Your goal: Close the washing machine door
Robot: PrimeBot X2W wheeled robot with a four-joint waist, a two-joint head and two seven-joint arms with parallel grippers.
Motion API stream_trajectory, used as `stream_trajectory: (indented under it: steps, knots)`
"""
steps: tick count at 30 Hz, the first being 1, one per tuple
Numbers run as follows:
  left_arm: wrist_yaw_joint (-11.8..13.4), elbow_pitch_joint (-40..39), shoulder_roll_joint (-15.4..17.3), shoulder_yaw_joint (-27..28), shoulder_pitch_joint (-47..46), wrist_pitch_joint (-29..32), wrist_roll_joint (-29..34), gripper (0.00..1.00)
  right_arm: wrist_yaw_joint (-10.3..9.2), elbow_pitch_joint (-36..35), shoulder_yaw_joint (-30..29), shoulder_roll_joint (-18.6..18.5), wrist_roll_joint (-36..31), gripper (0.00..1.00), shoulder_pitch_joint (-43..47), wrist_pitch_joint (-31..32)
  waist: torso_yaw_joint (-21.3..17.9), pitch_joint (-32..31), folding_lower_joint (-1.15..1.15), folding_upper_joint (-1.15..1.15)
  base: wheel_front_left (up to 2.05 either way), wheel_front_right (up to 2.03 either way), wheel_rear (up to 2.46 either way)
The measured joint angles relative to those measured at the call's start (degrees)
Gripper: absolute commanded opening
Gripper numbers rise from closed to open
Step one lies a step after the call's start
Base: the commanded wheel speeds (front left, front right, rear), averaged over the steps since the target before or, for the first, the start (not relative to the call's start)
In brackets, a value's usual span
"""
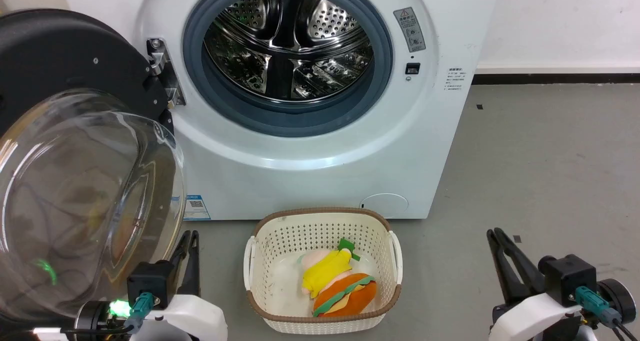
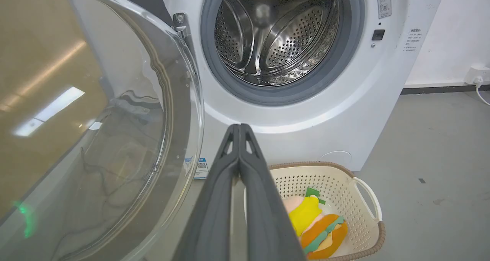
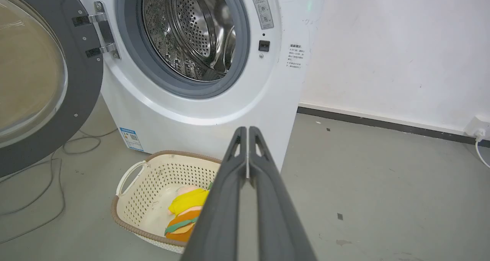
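— Well, where does the washing machine door (image 1: 85,171) stand?
— Swung wide off the washing machine (image 1: 310,181) on its hinge (image 1: 162,71), at the machine's left edge as the robot faces it. The drum (image 1: 287,41) lies bare and nothing is closed yet.
— And the basket (image 1: 320,212)?
— On the floor just before the machine's front, with a plush toy (image 1: 340,283) inside. It's probably clear of the door's swing, though that's hard to judge.
— The arms?
— Both low, fingers pointing toward the machine. The left gripper (image 1: 190,236) sits just beside the door's lower rim, jaws pressed together and empty, likely to push. The right gripper (image 1: 496,232) hangs off the machine's right corner, likewise closed on nothing.
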Motion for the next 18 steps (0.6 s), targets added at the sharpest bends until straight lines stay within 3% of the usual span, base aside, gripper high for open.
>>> stream_trajectory:
  steps: [18]
  knots:
    - [1.7, 0.0, 0.0, -0.9, 0.0, -1.5, -0.6, 1.0, 0.0, -0.2, -1.3, 0.0, 1.9, 1.0, 0.0, -1.4, 0.3, 0.2, 0.0, 0.0, 0.0, 0.0, 0.0]
